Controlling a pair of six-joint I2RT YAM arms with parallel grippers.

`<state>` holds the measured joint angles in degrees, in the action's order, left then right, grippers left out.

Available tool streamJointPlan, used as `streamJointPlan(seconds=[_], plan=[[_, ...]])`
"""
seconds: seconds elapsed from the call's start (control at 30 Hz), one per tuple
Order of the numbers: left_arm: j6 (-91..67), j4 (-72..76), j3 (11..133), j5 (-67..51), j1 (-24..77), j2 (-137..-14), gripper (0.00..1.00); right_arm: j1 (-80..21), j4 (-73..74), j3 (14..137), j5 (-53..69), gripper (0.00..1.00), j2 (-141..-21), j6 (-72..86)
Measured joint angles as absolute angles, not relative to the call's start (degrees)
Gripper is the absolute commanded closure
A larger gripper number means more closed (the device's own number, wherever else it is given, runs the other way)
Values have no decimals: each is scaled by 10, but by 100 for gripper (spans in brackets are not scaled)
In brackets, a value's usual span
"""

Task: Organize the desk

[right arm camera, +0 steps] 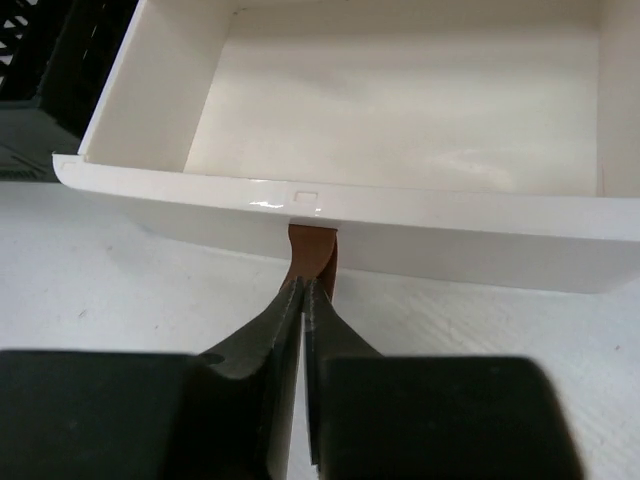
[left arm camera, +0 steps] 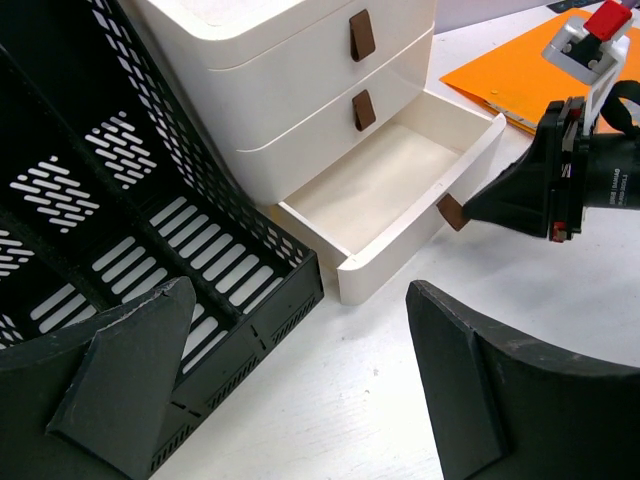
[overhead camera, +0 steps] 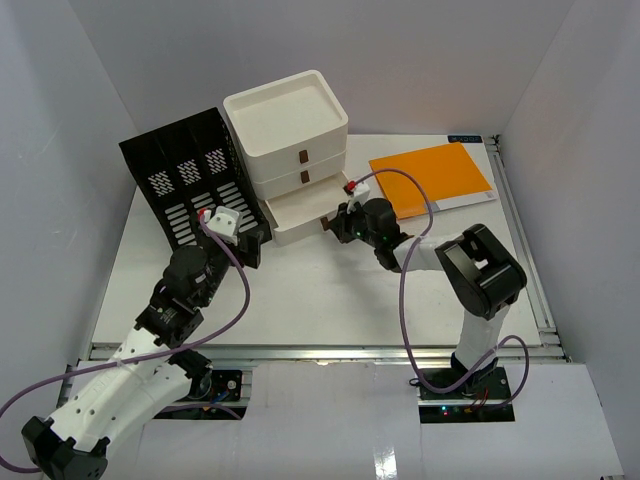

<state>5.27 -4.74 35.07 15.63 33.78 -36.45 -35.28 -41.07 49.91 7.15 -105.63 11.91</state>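
- Peeking through the right wrist cam: the right gripper (right arm camera: 303, 288) has its fingers pinched tight on the brown pull tab (right arm camera: 312, 250) of the bottom drawer (right arm camera: 400, 90). The tab's lower end is buried between the tips.
- That view chops off the drawer's right end, and only a sliver of the black file sorter (overhead camera: 185, 185) shows at top left.
- From overhead the tab still shows just left of the right gripper's fingers, but you only get the grip from the wrist cams.
- The left wrist cam cuts off the top of the white three-drawer box (overhead camera: 290, 130), and the orange folder (overhead camera: 430, 178) just pokes in at the top right corner.
- The left gripper (left arm camera: 300, 390) is spread wide, holding nothing, hovering by the sorter's front corner.
- The desk (overhead camera: 320, 300) lies right under both claws. The right one sits low over its back-middle, just in front of the pulled-out drawer, and the left one is over its left part. The right fingertips don't actually touch the surface.
- The left arm's elbow is at bottom left in the overhead view.
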Motion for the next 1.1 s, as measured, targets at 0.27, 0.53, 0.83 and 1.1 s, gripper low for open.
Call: streamJointPlan(seconds=[0.27,0.53,0.83,1.1], plan=[[49,-48,351,121,338,-367,2,-317,-320,478,229,24,-985,4],[41,-52,351,79,337,-375,2,-180,-47,592,336,23,-904,-286],[28,-56,351,22,337,-392,2,-131,114,572,203,25,-870,-633],[21,-56,351,-9,336,-396,2,-132,132,625,134,32,-968,-739]])
